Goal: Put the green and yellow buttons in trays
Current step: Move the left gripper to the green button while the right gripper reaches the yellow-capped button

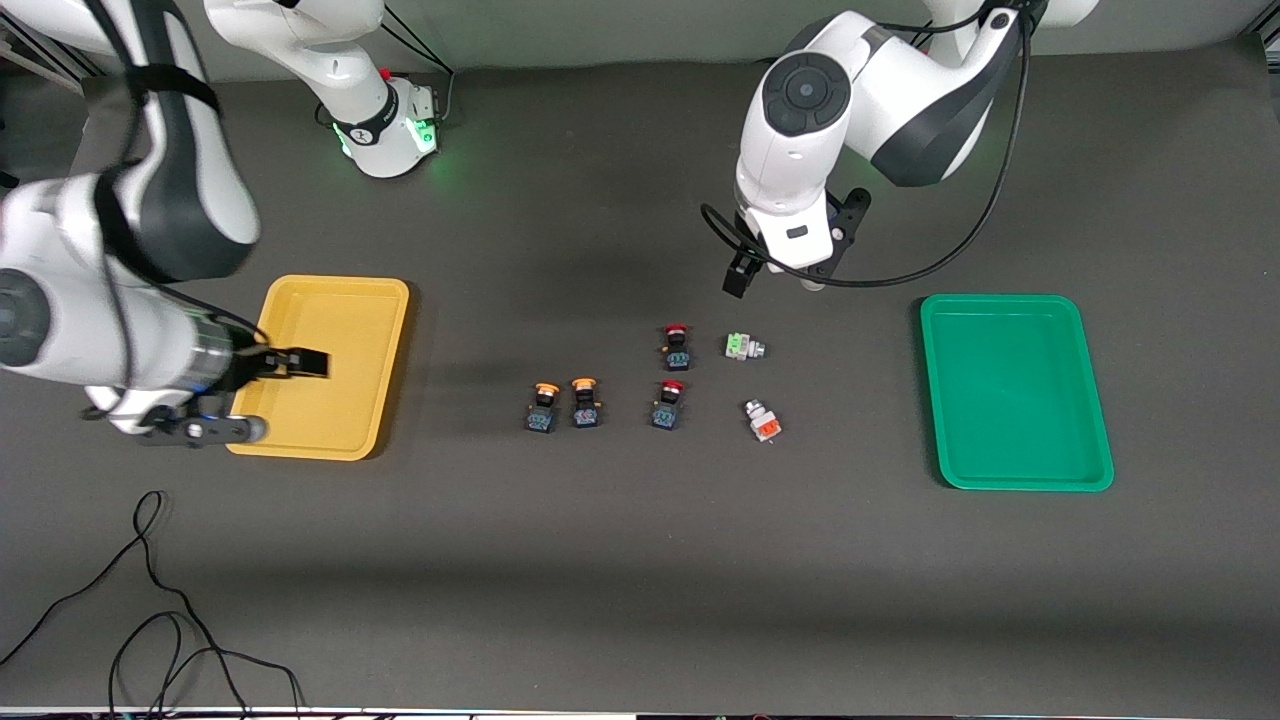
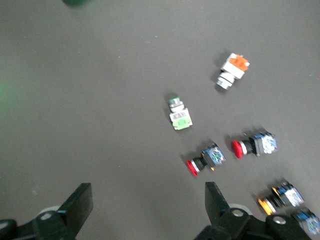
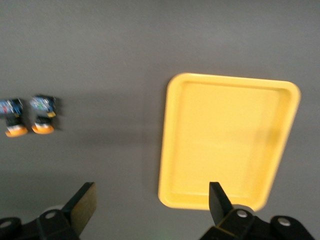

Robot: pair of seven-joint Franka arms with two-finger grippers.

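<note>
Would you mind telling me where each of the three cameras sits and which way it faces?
Front view: high across the table, facing both arms' bases, the yellow tray and green tray.
Left wrist view: on the left arm, looking down past the open left gripper at the green button.
Right wrist view: on the right arm, looking down past the open right gripper at the yellow tray.
All three show the yellow buttons.

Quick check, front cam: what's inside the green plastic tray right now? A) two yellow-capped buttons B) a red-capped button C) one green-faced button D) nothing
D: the shallow green plastic tray shows only bare floor, while the white-grey green-faced button and the two yellow-capped dark-bodied buttons lie on the dark table between the trays.
</note>
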